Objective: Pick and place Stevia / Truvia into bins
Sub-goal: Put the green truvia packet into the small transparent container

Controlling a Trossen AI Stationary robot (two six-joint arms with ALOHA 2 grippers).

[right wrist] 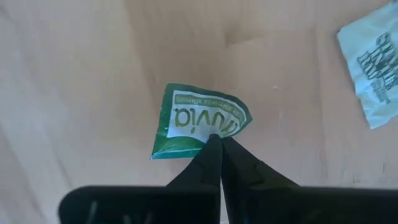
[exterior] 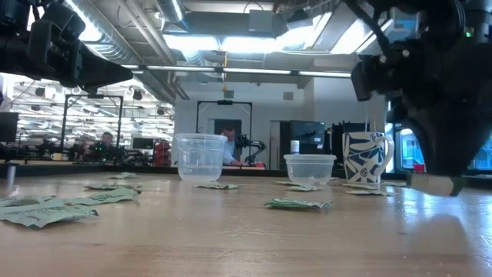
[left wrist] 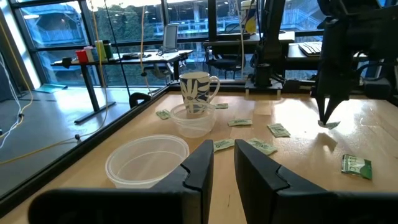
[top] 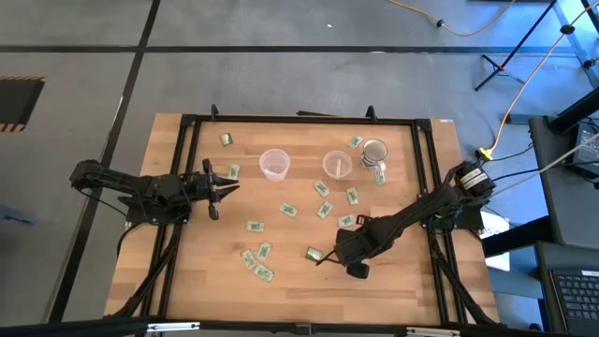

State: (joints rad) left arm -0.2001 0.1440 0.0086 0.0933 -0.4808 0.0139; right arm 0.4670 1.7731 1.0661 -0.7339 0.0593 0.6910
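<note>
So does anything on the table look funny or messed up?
Yes: the Truvia sachet pinched in the right gripper is bent, one corner folded under. Other sachets lie scattered loose on the table, and both clear cups look empty. A patterned mug stands nearby.

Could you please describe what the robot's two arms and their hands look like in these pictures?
Both arms are dark, almost black, jointed segments. The left hand and right hand each end in two slim, tapering, matte black fingers on a black crossbar. The right arm's base carries a silvery round fitting.
</note>
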